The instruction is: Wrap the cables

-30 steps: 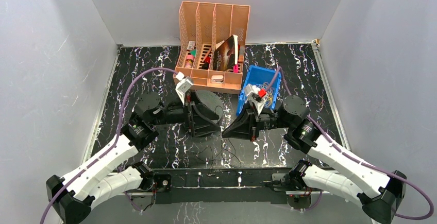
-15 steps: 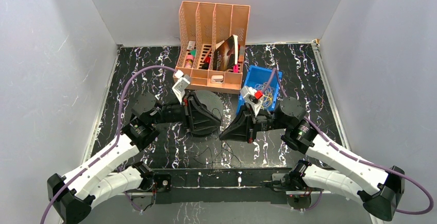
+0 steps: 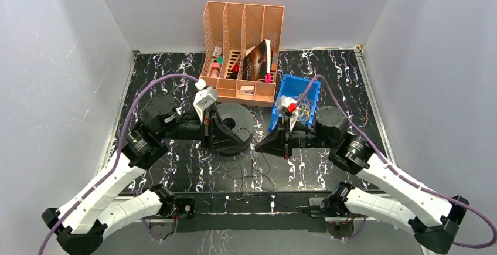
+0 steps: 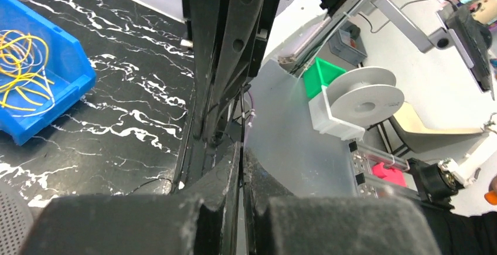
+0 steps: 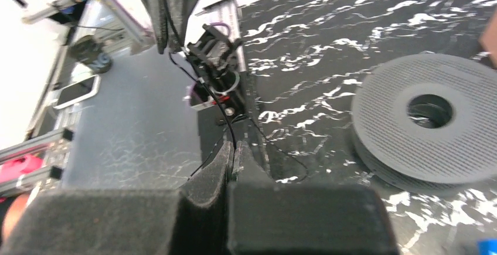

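Table (image 3: 152, 73): black surface with white marble-like veining, enclosed by pale walls on three sides. A peach slotted file organizer (image 3: 243, 20) is set at the rear centre. A blue bin (image 3: 300, 80) is placed just beside its right front corner. A dark grey spool (image 3: 243, 120) is laid flat on one disc in mid-table, in front of the organizer. Thin black cables (image 3: 246, 173) are strewn loose on the surface near the front centre, between the spool and the near edge.

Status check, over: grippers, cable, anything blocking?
Left gripper shut on black cable. Right gripper shut on it too. Spool lies flat nearby; nothing blocking.
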Robot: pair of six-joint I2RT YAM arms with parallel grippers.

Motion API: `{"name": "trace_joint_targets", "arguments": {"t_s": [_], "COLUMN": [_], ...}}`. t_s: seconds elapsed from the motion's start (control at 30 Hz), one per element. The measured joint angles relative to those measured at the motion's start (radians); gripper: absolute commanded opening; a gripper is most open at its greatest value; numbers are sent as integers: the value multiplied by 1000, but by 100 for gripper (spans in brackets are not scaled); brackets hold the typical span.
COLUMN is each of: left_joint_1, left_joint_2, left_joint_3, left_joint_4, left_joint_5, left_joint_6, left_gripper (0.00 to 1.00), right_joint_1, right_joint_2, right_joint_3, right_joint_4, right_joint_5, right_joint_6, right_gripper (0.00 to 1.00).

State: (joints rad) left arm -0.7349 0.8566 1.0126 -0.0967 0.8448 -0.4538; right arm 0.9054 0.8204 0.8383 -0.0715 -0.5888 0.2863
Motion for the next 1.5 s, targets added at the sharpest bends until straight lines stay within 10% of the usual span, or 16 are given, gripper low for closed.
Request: {"name": "trace_joint_targets", "arguments": {"t_s": [0.43, 0.97, 1.5], "left_joint_1": [0, -9, -22], "left_joint_2": [58, 97, 56], "left_joint_3": [142, 140, 155], "left_joint_4": [-511, -615, -623], "left_joint_5": [-132, -135, -319], "left_joint_6": [288, 344, 338], "left_gripper": [0, 0, 61], "right_joint_1": [0, 13, 8], "right_joint_2": [-10, 96, 43], "right_joint_3": [263, 310, 293], "right_joint_4": [-344, -336, -330], "right_joint_5": [352, 421, 455], "right_joint_6": [-220, -561, -569], "right_gripper": [0, 0, 0]}}
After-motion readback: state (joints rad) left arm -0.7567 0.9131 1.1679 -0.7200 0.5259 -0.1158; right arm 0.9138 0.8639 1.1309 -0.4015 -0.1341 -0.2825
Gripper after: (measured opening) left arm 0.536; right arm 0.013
